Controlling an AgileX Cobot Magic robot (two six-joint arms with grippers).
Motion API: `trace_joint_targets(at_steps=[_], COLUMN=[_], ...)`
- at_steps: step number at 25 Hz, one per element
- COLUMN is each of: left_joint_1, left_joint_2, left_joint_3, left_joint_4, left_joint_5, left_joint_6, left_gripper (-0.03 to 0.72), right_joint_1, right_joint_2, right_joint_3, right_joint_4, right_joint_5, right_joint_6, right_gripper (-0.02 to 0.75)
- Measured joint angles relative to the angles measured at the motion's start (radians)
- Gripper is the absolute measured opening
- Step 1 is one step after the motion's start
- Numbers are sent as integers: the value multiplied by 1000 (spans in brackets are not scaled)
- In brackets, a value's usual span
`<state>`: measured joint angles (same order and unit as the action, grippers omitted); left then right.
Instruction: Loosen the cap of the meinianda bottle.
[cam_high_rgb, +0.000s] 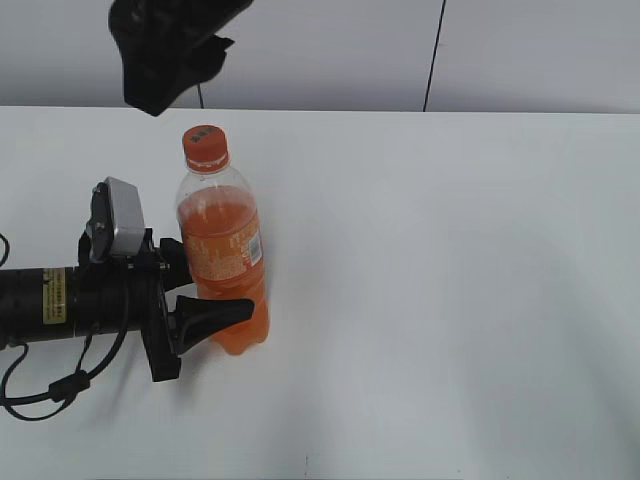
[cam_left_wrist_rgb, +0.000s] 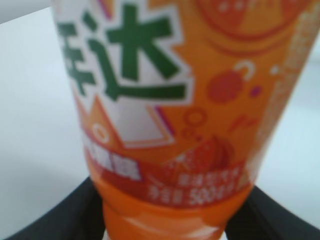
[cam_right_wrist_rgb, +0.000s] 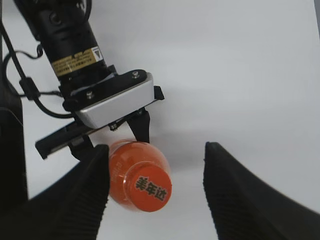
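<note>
The meinianda bottle (cam_high_rgb: 222, 250) stands upright on the white table, full of orange drink, with its orange cap (cam_high_rgb: 204, 146) on top. My left gripper (cam_high_rgb: 215, 290) comes in from the left and is shut on the bottle's lower body. In the left wrist view the label (cam_left_wrist_rgb: 165, 125) fills the frame and a black finger (cam_left_wrist_rgb: 65, 215) presses each side. My right gripper (cam_high_rgb: 185, 75) hangs above the cap, open. In the right wrist view the cap (cam_right_wrist_rgb: 151, 186) sits between the spread fingers (cam_right_wrist_rgb: 90, 190), close to the left one and touching neither.
The left arm (cam_high_rgb: 60, 300) lies low along the table with a loose cable (cam_high_rgb: 60, 385) beneath it. The white tabletop (cam_high_rgb: 450, 300) stretches bare to the right of the bottle. A grey wall (cam_high_rgb: 520, 50) rises behind the table's far edge.
</note>
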<state>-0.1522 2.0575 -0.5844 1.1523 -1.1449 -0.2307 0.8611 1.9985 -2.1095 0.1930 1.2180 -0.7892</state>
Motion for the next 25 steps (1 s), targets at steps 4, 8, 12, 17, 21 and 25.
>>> trace_joint_targets(at_steps=[4,8,12,17,21,25], left_joint_1=[0,0,0,0,0,0], left_joint_2=[0,0,0,0,0,0], left_joint_3=[0,0,0,0,0,0], left_joint_4=[1,1,1,1,1,1], left_joint_5=[0,0,0,0,0,0], left_joint_6=[0,0,0,0,0,0], left_gripper=[400,400,400,400,400,400], right_joint_1=[0,0,2,3,3,3], right_joint_2=[-5,-5,-5,-5,-5,2], right_joint_3=[-8,-8,4,72,81,83], right_joint_4=[-39,-102,-107,-107,-107,-107], right_joint_5=[0,1,1,1,2,2], right_joint_6=[461,918,1040,1057,1059,1059], right_gripper=[464,470,470,470,470,470])
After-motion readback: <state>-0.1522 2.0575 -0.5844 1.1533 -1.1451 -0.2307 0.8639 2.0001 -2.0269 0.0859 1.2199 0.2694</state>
